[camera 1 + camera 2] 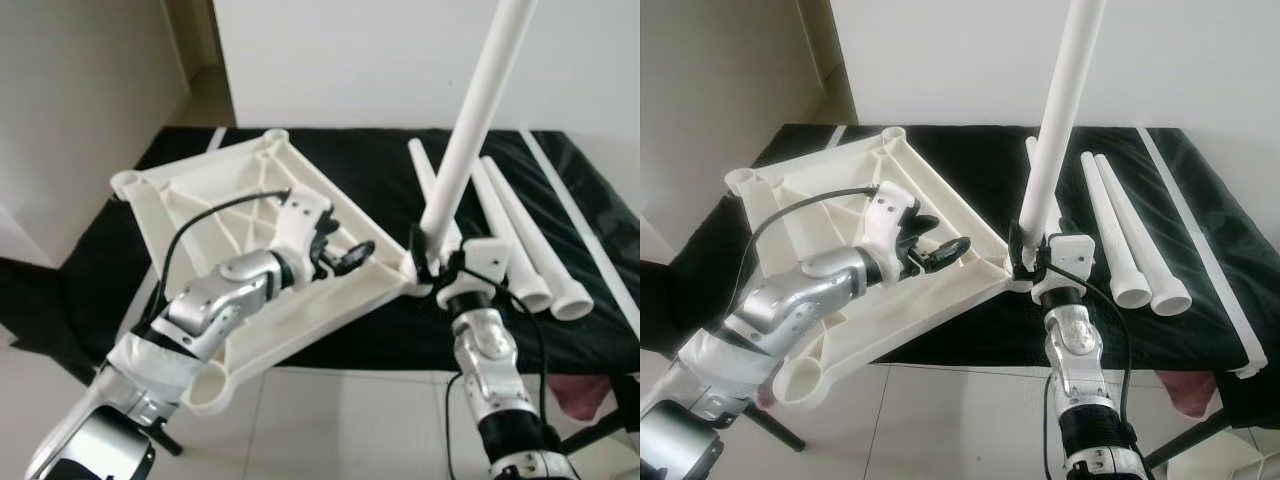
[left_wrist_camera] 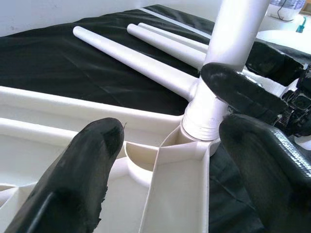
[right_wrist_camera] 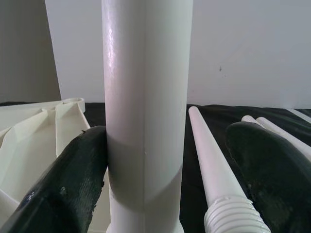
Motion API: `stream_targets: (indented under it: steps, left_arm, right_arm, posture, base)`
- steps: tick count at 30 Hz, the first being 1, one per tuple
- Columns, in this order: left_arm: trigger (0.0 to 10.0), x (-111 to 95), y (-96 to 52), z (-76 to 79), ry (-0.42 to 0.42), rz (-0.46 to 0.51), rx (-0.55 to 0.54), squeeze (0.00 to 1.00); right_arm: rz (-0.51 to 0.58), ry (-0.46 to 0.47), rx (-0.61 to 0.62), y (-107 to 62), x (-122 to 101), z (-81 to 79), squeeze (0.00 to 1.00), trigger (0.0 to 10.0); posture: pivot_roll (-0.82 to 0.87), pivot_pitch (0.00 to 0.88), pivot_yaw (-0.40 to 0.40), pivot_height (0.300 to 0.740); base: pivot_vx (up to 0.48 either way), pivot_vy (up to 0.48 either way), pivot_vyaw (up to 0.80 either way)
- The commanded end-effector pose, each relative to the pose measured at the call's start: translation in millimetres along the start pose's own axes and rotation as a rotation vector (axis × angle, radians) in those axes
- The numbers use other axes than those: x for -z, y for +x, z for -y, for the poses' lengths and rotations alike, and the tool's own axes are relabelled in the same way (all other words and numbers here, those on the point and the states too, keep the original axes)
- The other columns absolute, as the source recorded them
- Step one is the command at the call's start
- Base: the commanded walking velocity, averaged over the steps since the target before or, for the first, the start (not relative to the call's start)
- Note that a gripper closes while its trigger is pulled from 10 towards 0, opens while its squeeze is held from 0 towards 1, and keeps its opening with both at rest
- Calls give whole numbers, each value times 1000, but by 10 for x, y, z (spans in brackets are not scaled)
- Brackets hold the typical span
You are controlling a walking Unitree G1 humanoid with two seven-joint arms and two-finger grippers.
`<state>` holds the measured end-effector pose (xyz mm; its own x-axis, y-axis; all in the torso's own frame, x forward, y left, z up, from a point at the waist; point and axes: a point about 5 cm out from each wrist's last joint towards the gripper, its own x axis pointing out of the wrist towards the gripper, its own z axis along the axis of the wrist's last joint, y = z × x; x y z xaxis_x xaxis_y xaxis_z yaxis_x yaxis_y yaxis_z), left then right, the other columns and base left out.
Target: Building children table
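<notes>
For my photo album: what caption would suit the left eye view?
Right gripper steadies an upright white leg at the upturned tabletop's corner; left gripper hovers above it.

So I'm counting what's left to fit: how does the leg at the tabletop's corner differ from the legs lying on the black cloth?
The corner leg stands upright, its base at the tabletop corner socket; the loose legs lie flat on the black cloth. The right gripper is around the corner leg's base; nothing touches the loose legs. All are white, tapered tubes; the closest loose one shows a threaded end.
</notes>
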<state>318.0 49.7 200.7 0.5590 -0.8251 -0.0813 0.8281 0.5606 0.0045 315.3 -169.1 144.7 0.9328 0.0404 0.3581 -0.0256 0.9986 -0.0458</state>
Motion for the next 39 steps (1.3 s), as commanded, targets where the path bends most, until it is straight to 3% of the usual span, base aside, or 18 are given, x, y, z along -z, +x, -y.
stream_targets:
  steps: [1,8,9,11,15,21,23,26,29,34,38,39]
  left_arm:
    - [10000,33,-62,37,19,-16,173,0]
    - [10000,130,-197,-219,76,-78,80,0]
    - [10000,121,-266,-355,105,-87,28,0]
    - [10000,105,-307,-434,117,-91,3,0]
    - [10000,109,-331,-497,144,-105,-21,0]
    - [10000,186,-423,-716,240,-200,-113,0]
    - [10000,211,-448,-789,288,-230,-147,0]
    - [10000,211,-461,-833,291,-236,-157,0]
    - [10000,192,-472,-794,285,-224,-102,0]
    - [10000,195,-481,-807,290,-231,-106,0]
    - [10000,249,-537,-860,319,-277,-90,0]
    - [10000,249,-537,-860,319,-277,-90,0]
  right_arm:
    - [-23,-1,40,-46,15,35,0,10000]
    - [-84,49,77,-299,70,-54,0,10000]
    - [-114,86,63,-444,104,-157,0,10000]
    - [-141,102,55,-525,126,-227,0,10000]
    - [-157,111,44,-566,142,-277,0,10000]
    - [-233,141,-88,-656,185,-413,0,10000]
    - [-243,135,-110,-636,182,-379,0,10000]
    - [-272,132,-123,-575,198,-308,0,10000]
    - [-277,110,-140,-461,174,-197,0,10000]
    - [-267,92,-169,-389,146,-135,0,10000]
    - [-257,21,-154,-143,110,181,0,10000]
    - [-257,21,-154,-143,110,181,0,10000]
  posture:
    - [-37,13,33,740]
    - [-25,9,22,740]
    - [-23,11,18,740]
    - [-24,12,19,740]
    - [-24,14,19,740]
    - [-28,19,23,740]
    - [-30,25,31,740]
    - [-30,28,36,740]
    - [-29,31,39,740]
    - [-29,33,42,740]
    - [-29,34,45,740]
    - [-29,34,45,740]
  base:
    - [0,0,0]
    - [0,0,0]
    - [0,0,0]
    - [0,0,0]
    - [0,0,0]
    - [0,0,0]
    - [0,0,0]
    - [0,0,0]
    - [0,0,0]
    - [0,0,0]
    - [0,0,0]
    - [0,0,0]
